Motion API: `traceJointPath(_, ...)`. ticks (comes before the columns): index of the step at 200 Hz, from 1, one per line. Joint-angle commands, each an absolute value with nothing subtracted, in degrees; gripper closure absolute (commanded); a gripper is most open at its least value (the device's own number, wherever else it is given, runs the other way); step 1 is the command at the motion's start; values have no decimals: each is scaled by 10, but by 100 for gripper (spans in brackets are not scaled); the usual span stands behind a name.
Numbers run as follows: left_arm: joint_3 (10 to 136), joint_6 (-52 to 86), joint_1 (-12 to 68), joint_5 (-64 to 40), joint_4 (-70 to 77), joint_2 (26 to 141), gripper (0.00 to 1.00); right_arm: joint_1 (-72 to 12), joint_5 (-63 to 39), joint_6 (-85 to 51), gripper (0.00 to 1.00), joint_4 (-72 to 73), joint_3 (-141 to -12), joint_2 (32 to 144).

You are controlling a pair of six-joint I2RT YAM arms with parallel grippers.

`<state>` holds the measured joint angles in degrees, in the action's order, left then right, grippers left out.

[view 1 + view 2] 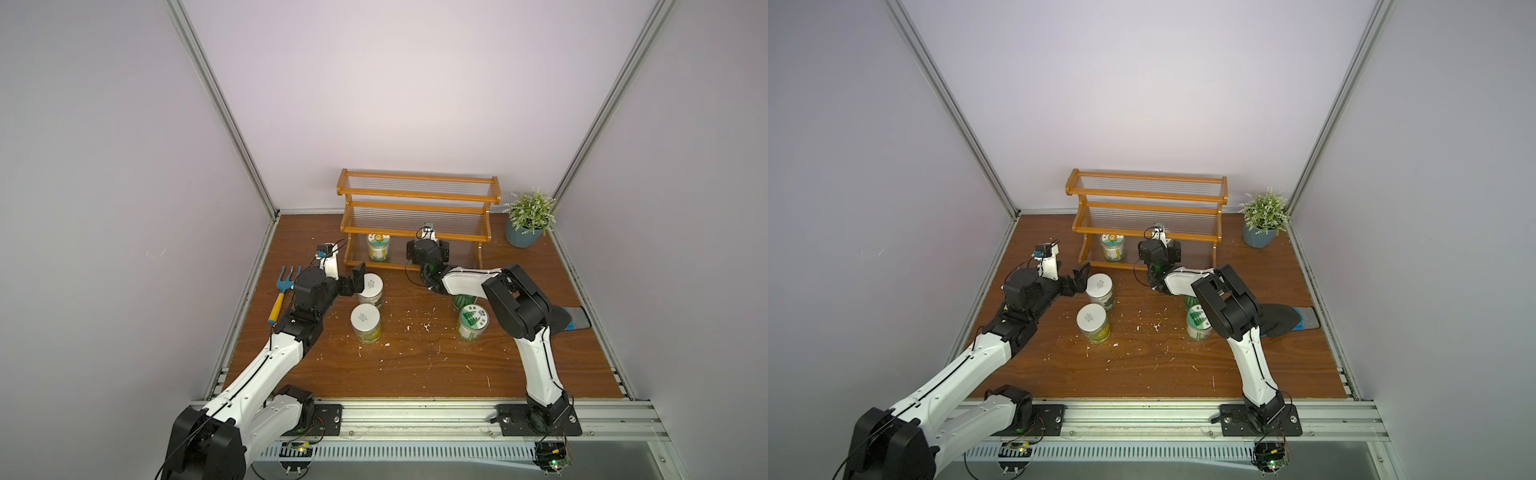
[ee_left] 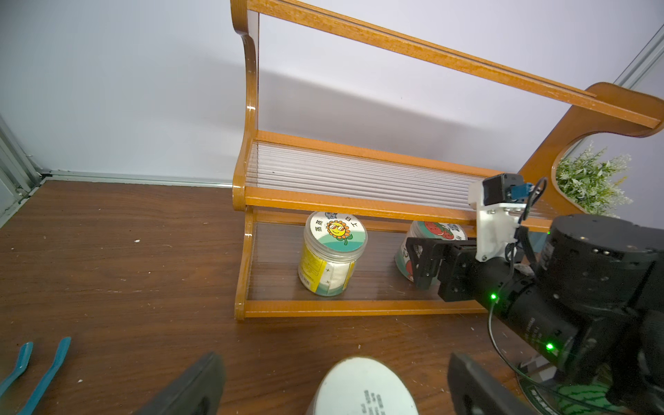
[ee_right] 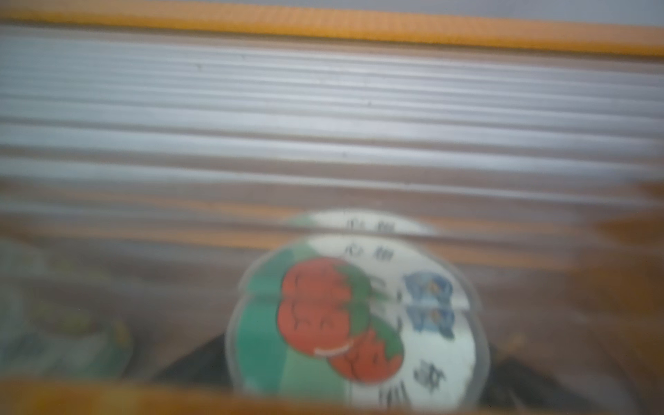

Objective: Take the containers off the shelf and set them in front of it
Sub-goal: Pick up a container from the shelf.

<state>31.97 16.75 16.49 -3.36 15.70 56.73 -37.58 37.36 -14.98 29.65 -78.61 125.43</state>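
A lab test booth: plain walls (image 1: 395,83) in aluminium framing (image 1: 218,95).

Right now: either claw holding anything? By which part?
Left claw: nothing, open, higher than the white-lidded can. Right claw straddles the strawberry-lid jar at its sides on the shelf, bottom tier; whether it grips cannot be told.

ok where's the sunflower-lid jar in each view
Top view: sunflower-lid jar on the shelf's bottom tier, near its left end.
Top view: the jar, same spot.
Left wrist: the jar mid-picture, on that tier.
Right wrist: too blurred to tell.
Shared landmark: the shelf's orange frame.
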Motion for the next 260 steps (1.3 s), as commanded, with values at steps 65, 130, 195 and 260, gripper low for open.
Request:
traceJointPath(65,315,166,158,-26,168,560,0,-359,371,-140,41,347,-796,1258)
traceJointPath(130,316,167,157,-27,170,560,0,-361,352,-140,50,367,-756,1224)
traceJointPath(195,315,168,158,-27,171,558,0,-367,346,-125,60,366,-739,1196)
traceJointPath(260,315,168,157,-26,170,556,0,-373,339,-123,66,372,-727,1178)
